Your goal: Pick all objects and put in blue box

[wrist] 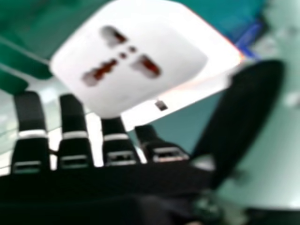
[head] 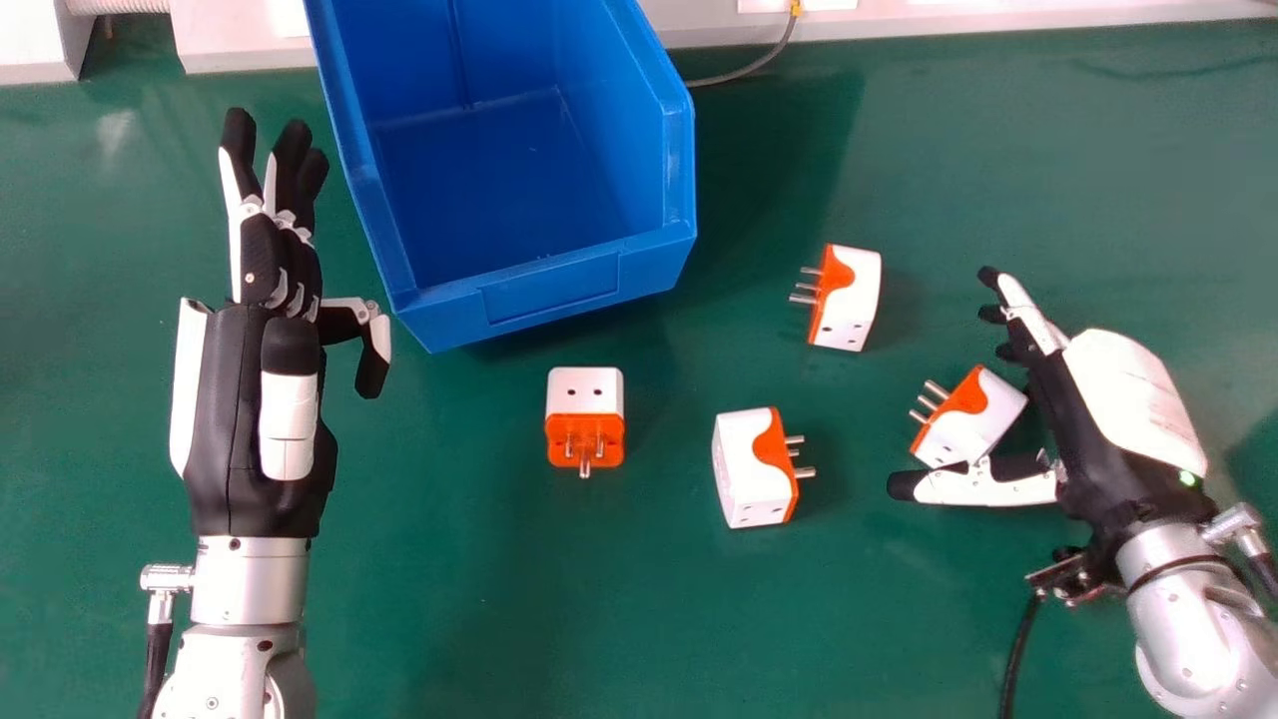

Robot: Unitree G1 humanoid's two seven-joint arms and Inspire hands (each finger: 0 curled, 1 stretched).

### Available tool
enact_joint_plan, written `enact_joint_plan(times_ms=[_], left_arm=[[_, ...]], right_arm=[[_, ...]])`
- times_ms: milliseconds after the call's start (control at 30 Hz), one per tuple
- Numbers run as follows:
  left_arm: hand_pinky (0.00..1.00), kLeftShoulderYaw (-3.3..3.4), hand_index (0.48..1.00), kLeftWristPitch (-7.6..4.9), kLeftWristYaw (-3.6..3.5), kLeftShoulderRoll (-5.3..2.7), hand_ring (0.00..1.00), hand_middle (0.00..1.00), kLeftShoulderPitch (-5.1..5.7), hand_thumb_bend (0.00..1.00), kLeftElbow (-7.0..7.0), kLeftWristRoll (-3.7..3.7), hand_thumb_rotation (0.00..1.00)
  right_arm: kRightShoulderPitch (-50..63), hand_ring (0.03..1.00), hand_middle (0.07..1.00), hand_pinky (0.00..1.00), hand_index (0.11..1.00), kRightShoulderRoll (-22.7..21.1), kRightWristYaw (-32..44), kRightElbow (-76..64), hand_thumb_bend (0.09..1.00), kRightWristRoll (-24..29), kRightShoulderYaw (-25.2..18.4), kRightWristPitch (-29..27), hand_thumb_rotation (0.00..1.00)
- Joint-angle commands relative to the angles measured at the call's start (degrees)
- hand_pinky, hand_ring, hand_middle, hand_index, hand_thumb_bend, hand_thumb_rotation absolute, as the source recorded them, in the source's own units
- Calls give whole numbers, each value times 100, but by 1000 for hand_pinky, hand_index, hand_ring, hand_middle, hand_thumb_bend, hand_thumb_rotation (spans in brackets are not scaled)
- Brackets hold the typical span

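Observation:
My right hand (head: pixel 1123 399) is open low over the table, with an orange-and-white plug adapter (head: pixel 973 424) between its thumb and fingers. In the right hand view the white socket face of this adapter (wrist: pixel 136 61) stands close before the hand (wrist: pixel 243 112). My left hand (head: pixel 262 429) is open, left of the blue box (head: pixel 569 290). Three more adapters lie on the table: one (head: pixel 847 300) right of the box, one (head: pixel 754 469) in the middle, and one (head: pixel 585 404) just below the box's front. The visible inside of the box holds no adapter.
The green table (head: pixel 499 609) carries everything. A thin grey cable (head: pixel 754 66) runs behind the box toward the pale ledge at the back. A black cable (head: pixel 1016 649) hangs by my right wrist, and another (head: pixel 157 664) by my left.

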Motion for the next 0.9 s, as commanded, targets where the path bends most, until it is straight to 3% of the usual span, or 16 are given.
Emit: enact_joint_plan(times_ms=[0, 67, 267, 367, 433, 500, 767, 867], left_arm=[[0, -9, 1000, -64, -6, 31, 1000, 1000, -19, 1000, -104, 29, 962], [0, -11, 1000, -67, 2, 26, 1000, 1000, -22, 1000, -102, 38, 963], [0, -14, 1000, -62, -5, 28, 1000, 1000, -18, 1000, -106, 28, 964], [0, -10, 1000, -62, -14, 29, 1000, 1000, -21, 1000, -95, 17, 964], [0, -8, 1000, -51, -10, 27, 1000, 1000, -20, 1000, -99, 16, 964], [0, -11, 1000, -36, -4, 23, 1000, 1000, -15, 1000, -120, 13, 964], [0, -22, 1000, -24, 8, 7, 1000, 1000, -22, 1000, -145, 20, 964], [0, -23, 1000, -20, -21, 16, 1000, 1000, -32, 1000, -126, -7, 964]], right_arm=[[193, 732, 830, 589, 923, 218, 396, 83, 993, 54, 122, -221, 312], [185, 685, 790, 554, 885, 225, 409, 105, 977, 100, 110, -255, 216], [142, 592, 698, 494, 792, 203, 172, 177, 912, 41, 117, -434, 88], [147, 572, 676, 483, 767, 219, 14, 177, 892, 19, 97, -504, 70], [154, 513, 612, 460, 700, 215, -137, 160, 759, -53, 112, -542, 45], [145, 489, 585, 451, 669, 199, -260, 161, 710, -130, 132, -581, 36], [133, 456, 549, 438, 618, 114, -324, 73, 640, -201, 88, -677, 23], [149, 433, 528, 430, 586, 57, -418, -21, 595, -311, 93, -658, 14]])
